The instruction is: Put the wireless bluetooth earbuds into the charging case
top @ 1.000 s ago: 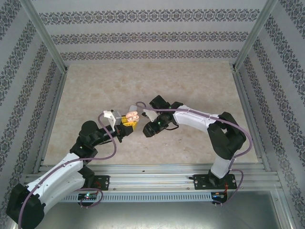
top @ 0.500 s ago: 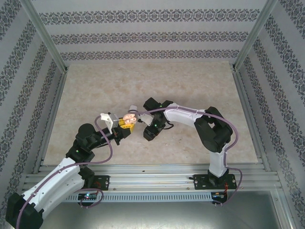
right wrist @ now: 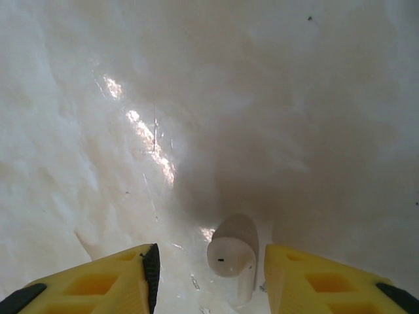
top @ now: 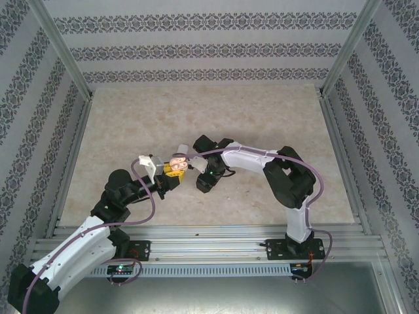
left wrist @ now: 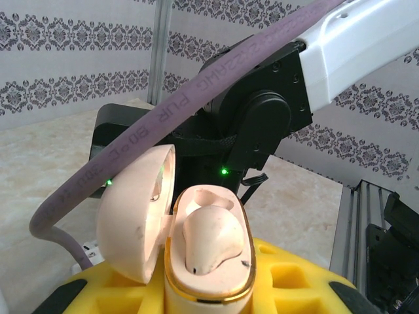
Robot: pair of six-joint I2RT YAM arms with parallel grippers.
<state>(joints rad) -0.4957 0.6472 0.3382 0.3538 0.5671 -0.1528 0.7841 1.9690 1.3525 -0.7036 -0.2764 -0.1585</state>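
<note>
**Open case held up on the left, loose earbud between the right fingers**

In the overhead view the left gripper [top: 171, 169] is clenched on the charging case [top: 177, 161]. It holds the case above the marble table [top: 262, 118], near the middle and toward the near edge. The right arm [top: 245, 157] bends in from the right, and its wrist sits just beside the case.

The left wrist camera shows the case [left wrist: 209, 261] seated between the yellow fingers [left wrist: 294, 284] of the left gripper [left wrist: 209, 291]. Its lid [left wrist: 134, 216] is swung open to the left. A seated earbud [left wrist: 213, 239] lies in the gold-rimmed well. The black body of the right arm [left wrist: 252, 124] and a purple cable [left wrist: 163, 124] stand close behind.

In the right wrist view the right gripper [right wrist: 211, 255] is partly open over the table [right wrist: 196, 98]. A loose earbud [right wrist: 232, 258], small and white, sits between the two yellow fingers [right wrist: 111, 281]. There is a gap on each side, so neither finger grasps it.
</note>
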